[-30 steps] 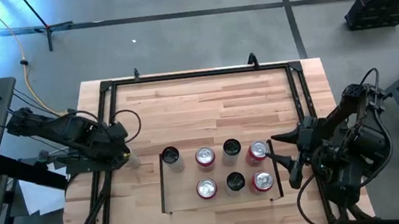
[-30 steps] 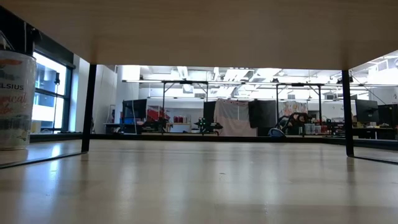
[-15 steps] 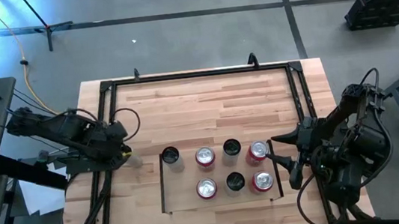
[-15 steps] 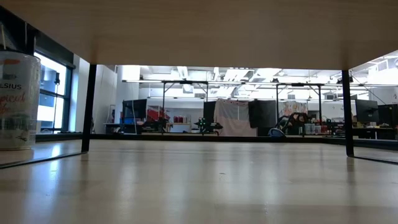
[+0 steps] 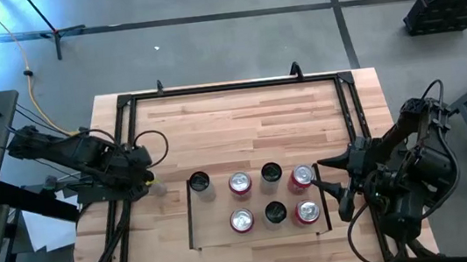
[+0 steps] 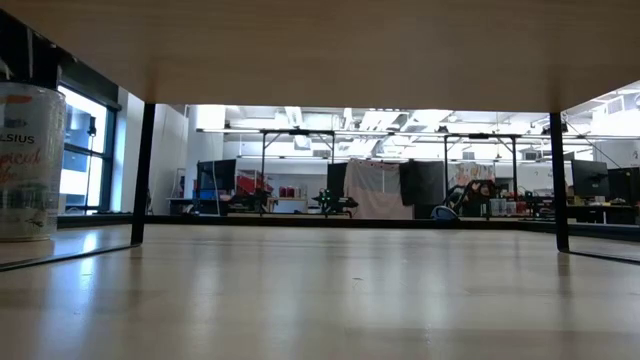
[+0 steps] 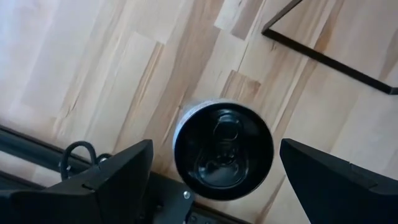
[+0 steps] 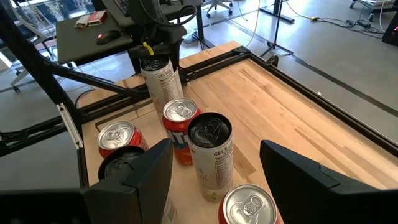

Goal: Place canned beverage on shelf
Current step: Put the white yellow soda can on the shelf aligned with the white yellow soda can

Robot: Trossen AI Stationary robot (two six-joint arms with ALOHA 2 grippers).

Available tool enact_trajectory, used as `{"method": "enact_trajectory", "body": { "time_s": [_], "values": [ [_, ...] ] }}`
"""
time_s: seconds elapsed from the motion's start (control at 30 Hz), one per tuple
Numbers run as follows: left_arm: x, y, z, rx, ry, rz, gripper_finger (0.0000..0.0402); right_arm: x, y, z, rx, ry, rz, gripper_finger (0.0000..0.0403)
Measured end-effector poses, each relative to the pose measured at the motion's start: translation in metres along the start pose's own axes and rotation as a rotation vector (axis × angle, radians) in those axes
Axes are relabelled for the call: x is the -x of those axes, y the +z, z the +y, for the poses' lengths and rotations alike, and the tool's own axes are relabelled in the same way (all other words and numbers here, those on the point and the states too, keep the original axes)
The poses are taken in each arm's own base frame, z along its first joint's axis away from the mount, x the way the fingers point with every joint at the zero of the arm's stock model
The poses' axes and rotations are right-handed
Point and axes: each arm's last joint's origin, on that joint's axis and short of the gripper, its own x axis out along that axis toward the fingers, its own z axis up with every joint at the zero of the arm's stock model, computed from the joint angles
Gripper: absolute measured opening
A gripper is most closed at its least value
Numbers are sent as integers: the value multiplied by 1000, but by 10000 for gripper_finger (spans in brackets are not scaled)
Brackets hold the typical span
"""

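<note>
Flanking a round black-topped can (image 7: pixel 222 150), splayed dark left fingers (image 7: pixel 112 180); right fingers (image 8: pixel 297 169) released.

Red cans (image 5: pixel 239 182) & black-topped white cans (image 5: pixel 271 173) on pale-wood shelf (image 5: pixel 212 217).

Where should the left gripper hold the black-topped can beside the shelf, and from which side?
Grip the can by its round side wall, just below the top rim, coming straight down. It stands upright, and the left gripper has its open jaws on either side of it.
</note>
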Motion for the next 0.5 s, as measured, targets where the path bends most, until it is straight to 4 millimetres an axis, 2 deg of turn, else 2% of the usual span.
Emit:
{"method": "enact_trajectory", "body": {
  "time_s": [0.5],
  "values": [
    [-5, 0, -12, -103, 2, -16, 342, 0, 0, 0, -6, 0, 0, 228]
  ]
}}
